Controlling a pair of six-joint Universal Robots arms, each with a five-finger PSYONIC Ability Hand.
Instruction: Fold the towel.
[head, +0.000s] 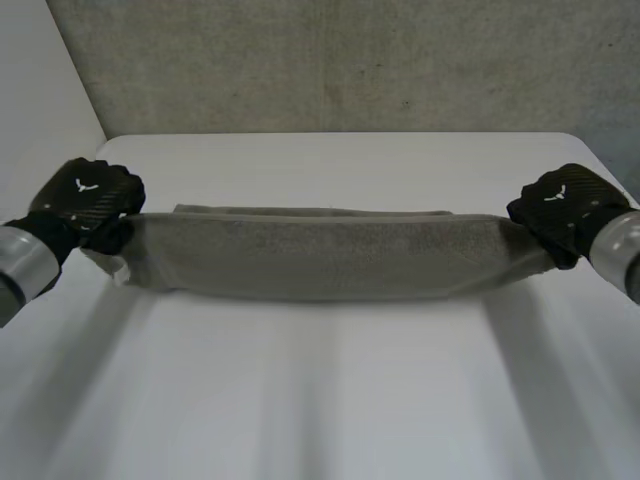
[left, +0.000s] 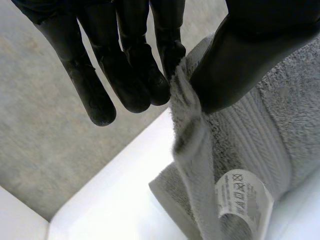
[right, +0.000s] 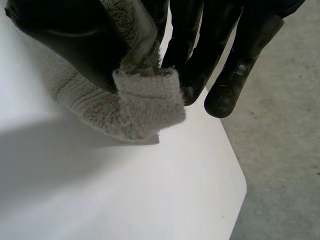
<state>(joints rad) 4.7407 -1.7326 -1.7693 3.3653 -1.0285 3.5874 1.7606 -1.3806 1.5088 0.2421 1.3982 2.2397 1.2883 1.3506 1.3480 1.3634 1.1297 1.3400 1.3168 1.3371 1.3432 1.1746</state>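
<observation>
A grey-beige towel (head: 320, 255) hangs stretched between the robot's two black hands above the white surface (head: 320, 400), its long axis running straight across from the robot's left to its right, parallel to the far edge of the surface. The left hand (head: 88, 200) holds one short end and the right hand (head: 560, 205) the other, well apart, so the cloth is drawn into a long, narrow band that sags a little in the middle. A second layer of the cloth shows as a thin strip along the band's far upper edge; whether the lower edge touches the surface cannot be told. The left wrist view shows the thumb (left: 250, 55) clamped on the towel's edge against the nearest of the fingers (left: 167, 55), the others straight and free beside it, with ribbed terry falling away below the palm and a white care label (left: 242, 200) hanging near the hem. In the right wrist view the thumb presses the cloth against the fingers (right: 200, 60), and a small flap of the corner curls over just past the fingertips. A grey floor shows beyond the surface.
</observation>
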